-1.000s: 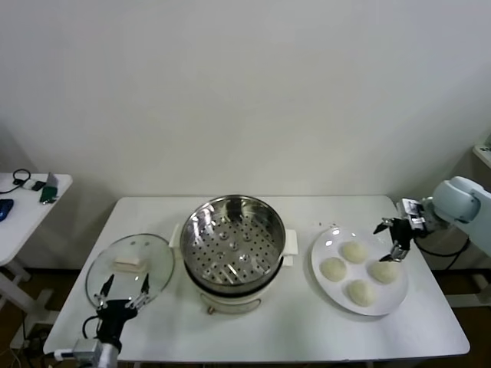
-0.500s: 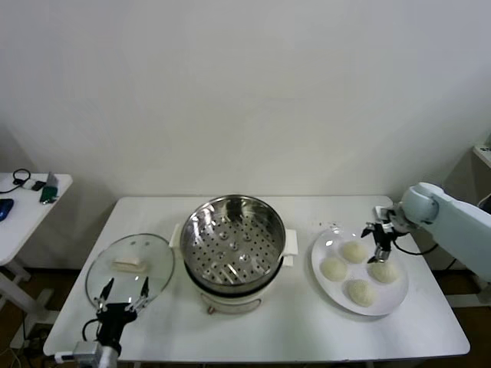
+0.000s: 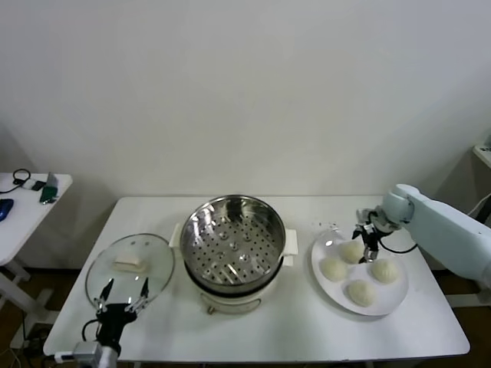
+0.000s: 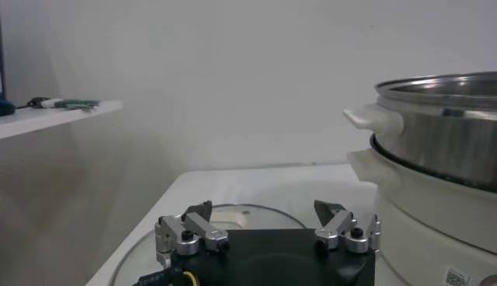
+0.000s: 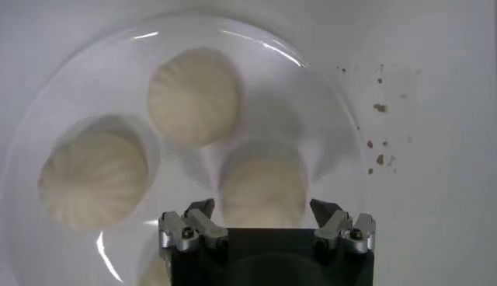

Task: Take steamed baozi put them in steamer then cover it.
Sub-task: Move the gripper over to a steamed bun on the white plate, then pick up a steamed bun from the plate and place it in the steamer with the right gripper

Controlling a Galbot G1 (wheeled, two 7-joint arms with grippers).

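Hovering over the far side of the plate [image 3: 330, 285], the right gripper [image 3: 365, 239] hangs above the bun [image 3: 351, 251] nearest the wall, its jaws spread wide and holding nothing. From the right wrist view that bun [image 5: 262, 188] sits just ahead of the open fingertips [image 5: 199, 211], lined up between them but not yet between the pads. Four buns lie on the plate — the far one, one toward the steamer [image 3: 333, 268], one toward the table's right edge [image 3: 383, 270], and one nearest the front [image 3: 360, 291]. They sit close together without clearly touching.

The steamer [image 3: 232, 238] stands at the middle of the table [image 3: 307, 330] on its white base, its perforated floor bare, with no lid on it. The lid [image 3: 130, 266] lies flat on the table just left of the steamer, white handle up.

The left gripper [image 3: 122, 295] hovers over the table's front left corner, at the near edge of the lid — jaws apart, empty. In its wrist view the lid's rim [image 4: 256, 211] shows just beyond the fingertips, with the steamer's wall [image 4: 443, 124] to one side.
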